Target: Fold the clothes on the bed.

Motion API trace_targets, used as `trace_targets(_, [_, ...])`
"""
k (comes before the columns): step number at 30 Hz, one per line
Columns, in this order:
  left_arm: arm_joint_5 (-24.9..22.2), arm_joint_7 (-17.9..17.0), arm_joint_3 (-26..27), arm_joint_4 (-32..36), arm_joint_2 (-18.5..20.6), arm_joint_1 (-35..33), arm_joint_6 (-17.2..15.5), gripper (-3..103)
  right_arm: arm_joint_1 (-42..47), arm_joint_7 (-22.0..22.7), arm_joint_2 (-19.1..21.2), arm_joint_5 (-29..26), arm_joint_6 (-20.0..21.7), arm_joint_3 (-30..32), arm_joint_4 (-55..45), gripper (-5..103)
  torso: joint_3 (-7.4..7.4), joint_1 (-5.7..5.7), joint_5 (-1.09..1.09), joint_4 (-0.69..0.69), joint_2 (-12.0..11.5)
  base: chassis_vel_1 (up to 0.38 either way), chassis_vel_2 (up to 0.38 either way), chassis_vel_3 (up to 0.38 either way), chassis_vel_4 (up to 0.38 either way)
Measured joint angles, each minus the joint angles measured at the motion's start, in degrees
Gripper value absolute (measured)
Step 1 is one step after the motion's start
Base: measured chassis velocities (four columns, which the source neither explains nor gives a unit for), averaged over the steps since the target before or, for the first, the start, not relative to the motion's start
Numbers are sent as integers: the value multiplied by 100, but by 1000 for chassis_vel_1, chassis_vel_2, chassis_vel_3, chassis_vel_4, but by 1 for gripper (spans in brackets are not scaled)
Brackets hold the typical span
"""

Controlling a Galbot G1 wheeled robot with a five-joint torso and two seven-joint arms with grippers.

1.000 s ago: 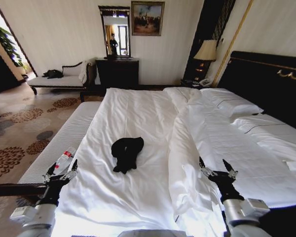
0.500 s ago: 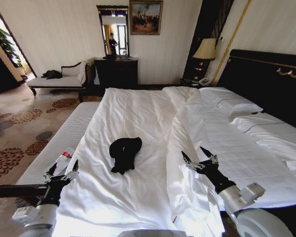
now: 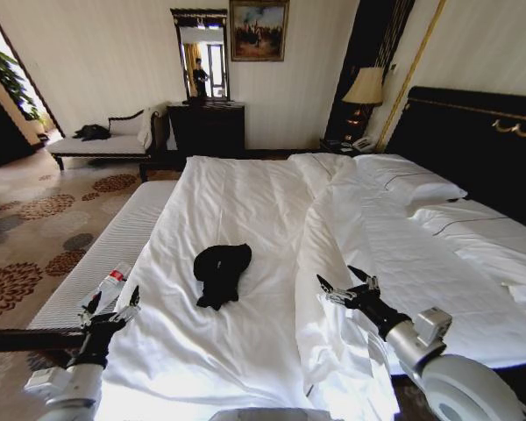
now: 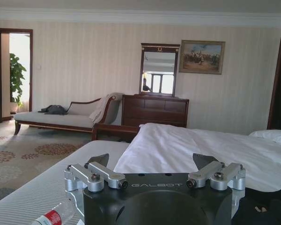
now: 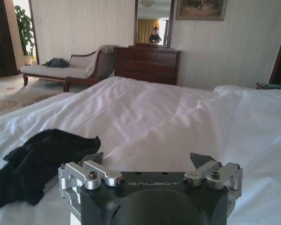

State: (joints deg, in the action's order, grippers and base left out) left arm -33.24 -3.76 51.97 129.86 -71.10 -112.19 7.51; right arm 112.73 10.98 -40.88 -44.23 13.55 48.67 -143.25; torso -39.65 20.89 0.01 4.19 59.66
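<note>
The T-shirt (image 3: 221, 274) lies crumpled in a dark heap on the white duvet (image 3: 245, 210), about in the middle of the near half of the bed (image 3: 473, 132); no lettering is visible, since the cloth is bunched up; nothing is touching it.

The right gripper (image 3: 347, 288) hovers over a raised fold of the duvet, to the right of the T-shirt and apart from it; its fingers (image 5: 94, 158) are spread wide and hold nothing; in the right wrist view the T-shirt (image 5: 40, 161) lies just ahead of the gripper and to one side. The left gripper (image 3: 110, 309) is low at the left edge of the bed, near a plastic bottle (image 3: 110, 285) that lies on the striped padded bench (image 3: 114, 241); its fingers (image 4: 99, 160) are also wide open and empty.

I judge that the step in hand is the approach: folding is not yet begun, and the garment is not yet spread flat. The next move calls for bringing an open gripper down to an edge of the heap and pinching only the black cloth, not the duvet under it; the heap must then be opened out before any fold can be made.
</note>
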Motion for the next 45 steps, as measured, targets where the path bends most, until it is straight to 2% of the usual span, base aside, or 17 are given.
trace_targets(4, [-127,-62,-9,59,27,5,-112,100,162,105,8,-184,156,-63,0,100,0,0,0,0,0,0,0,0,0])
trace_targets(13, [-158,-80,-6,84,0,-7,-136,100,366,145,-26,-64,352,-157,0,100,0,0,-1,0,0,0,0,0,0])
trace_targets(16, [-158,-82,-6,83,-5,3,-136,100,363,177,11,-107,408,-198,0,103,0,0,-1,0,0,0,0,0,0])
trace_targets(18, [-158,-85,4,77,-9,6,-133,100,339,200,18,-122,405,-264,1,89,0,0,-1,0,0,0,0,0,0])
trace_targets(20, [-160,-86,9,74,-10,6,-131,100,332,203,13,-129,400,-284,1,89,0,0,-1,0,0,0,0,0,0])
trace_targets(24, [-162,-89,15,82,-17,2,-120,100,342,220,-12,-140,378,-312,1,68,0,0,-1,0,0,0,0,0,0])
trace_targets(26, [-158,-89,15,87,-18,6,-120,100,345,228,-12,-145,374,-312,1,68,0,-1,-1,0,1,0,0,0,0])
trace_targets(29, [-137,-91,8,113,-18,12,-120,100,353,257,-28,-155,371,-312,1,51,0,0,-1,0,0,0,0,0,0])
trace_targets(31, [-122,-91,4,120,-17,11,-120,100,357,265,-43,-154,371,-312,1,51,0,-1,-1,0,0,0,0,0,0])
trace_targets(34, [-77,-93,-14,142,-18,-8,-120,100,388,294,-107,-152,363,-319,1,35,0,0,-1,0,0,0,0,0,0])
trace_targets(37, [-48,-93,-31,152,-21,-19,-120,100,414,294,-139,-146,357,-312,1,35,0,0,-1,0,0,0,0,0,0])
trace_targets(38, [-26,-94,-46,159,-24,-23,-120,100,428,293,-159,-136,350,-302,1,24,0,0,-1,0,0,0,0,0,0])
trace_targets(39, [-16,-94,-51,160,-25,-24,-120,100,433,292,-172,-129,345,-295,1,24,0,0,-1,0,0,0,0,0,0])
trace_targets(40, [-7,-94,-57,162,-25,-24,-120,100,441,289,-186,-126,339,-281,1,13,0,0,-1,0,0,0,0,0,0])
trace_targets(42, [-3,-94,-67,163,-22,-24,-120,100,452,286,-202,-126,333,-247,1,4,0,0,-1,0,0,0,0,0,0])
trace_targets(45, [7,-76,-94,162,13,-34,-120,100,460,286,-220,-128,331,-215,1,2,0,0,0,0,0,0,0,0,0])
